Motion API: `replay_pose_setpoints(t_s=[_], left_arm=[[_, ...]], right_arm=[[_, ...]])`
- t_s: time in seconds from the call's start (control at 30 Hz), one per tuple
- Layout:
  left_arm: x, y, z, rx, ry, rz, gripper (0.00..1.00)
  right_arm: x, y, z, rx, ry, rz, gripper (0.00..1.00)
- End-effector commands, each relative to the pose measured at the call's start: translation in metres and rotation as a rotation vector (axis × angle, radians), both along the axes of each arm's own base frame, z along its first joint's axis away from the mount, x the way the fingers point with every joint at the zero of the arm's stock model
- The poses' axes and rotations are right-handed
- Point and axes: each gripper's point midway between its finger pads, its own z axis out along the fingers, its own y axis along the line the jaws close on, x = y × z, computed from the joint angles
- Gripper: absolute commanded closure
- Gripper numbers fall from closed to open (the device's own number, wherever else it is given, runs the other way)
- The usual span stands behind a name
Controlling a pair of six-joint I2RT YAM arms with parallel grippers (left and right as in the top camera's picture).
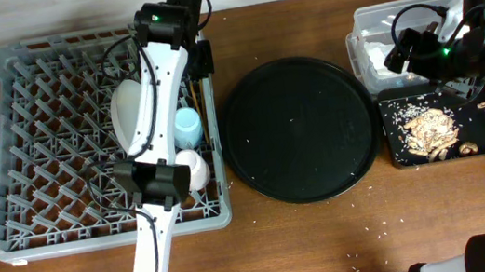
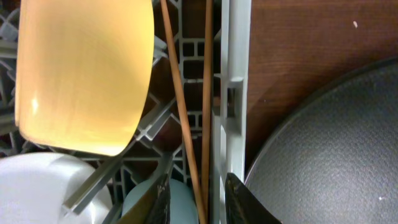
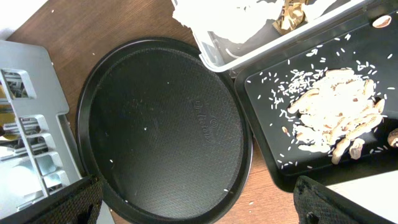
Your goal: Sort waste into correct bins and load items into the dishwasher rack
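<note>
The grey dishwasher rack (image 1: pixel 27 136) holds the pale grey plate (image 1: pixel 130 113), light-blue cup (image 1: pixel 186 123) and white cup (image 1: pixel 196 166). In the left wrist view the yellow bowl (image 2: pixel 81 74) stands in the rack, with two chopsticks (image 2: pixel 183 106) lying along its right wall (image 2: pixel 231 93). My left gripper (image 2: pixel 202 202) is open, its fingers either side of the chopsticks and the wall, beside the blue cup (image 2: pixel 180 199). My right gripper (image 3: pixel 205 205) is open and empty near the clear tub. The clear tub (image 3: pixel 211 46) holds the white napkin (image 3: pixel 236 15). The black tray (image 3: pixel 261 87) holds tan leftovers (image 3: pixel 329 115).
The large round black tray (image 1: pixel 300 128) lies between the rack and the bins. Brown scraps (image 3: pixel 292 15) lie in the clear tub. A brown piece (image 1: pixel 468 149) lies in the black tray. Loose rice grains dot the wooden table (image 1: pixel 377 231) at the front.
</note>
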Motion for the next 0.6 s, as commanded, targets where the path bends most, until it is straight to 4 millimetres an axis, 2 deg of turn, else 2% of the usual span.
replay_pose_setpoints(t_s=[0.0,0.03,0.07,0.13,0.23,0.3,0.4,0.5,0.57], left_arm=[[-0.007,0.002,0.085,-0.052,-0.166,-0.039,0.7],[-0.013,0.004,0.115,-0.062,-0.223,-0.055,0.66],[-0.019,0.005,0.135,-0.066,-0.263,-0.074,0.65],[-0.042,0.006,0.194,-0.084,-0.383,-0.132,0.59],[-0.075,-0.007,0.241,-0.099,-0.473,-0.211,0.47],[-0.09,-0.009,0.247,-0.05,-0.47,-0.225,0.44],[-0.103,-0.001,0.236,0.022,-0.403,-0.221,0.44],[-0.109,0.036,0.212,0.179,-0.326,-0.034,0.43],[-0.109,0.046,0.195,0.23,-0.284,0.03,0.43]], right_arm=[[0.0,-0.001,-0.004,-0.009,0.01,0.003,0.02],[0.0,-0.001,-0.004,-0.009,0.01,0.003,0.02],[0.0,-0.001,-0.004,-0.009,0.01,0.003,0.02],[0.0,-0.001,-0.004,-0.009,0.01,0.003,0.02],[0.0,-0.001,-0.004,-0.009,0.01,0.003,0.01],[0.0,-0.001,-0.004,-0.009,0.01,0.003,0.02],[0.0,-0.001,-0.004,-0.009,0.01,0.003,0.02],[0.0,-0.001,-0.004,-0.009,0.01,0.003,0.02],[0.0,-0.001,-0.004,-0.009,0.01,0.003,0.02]])
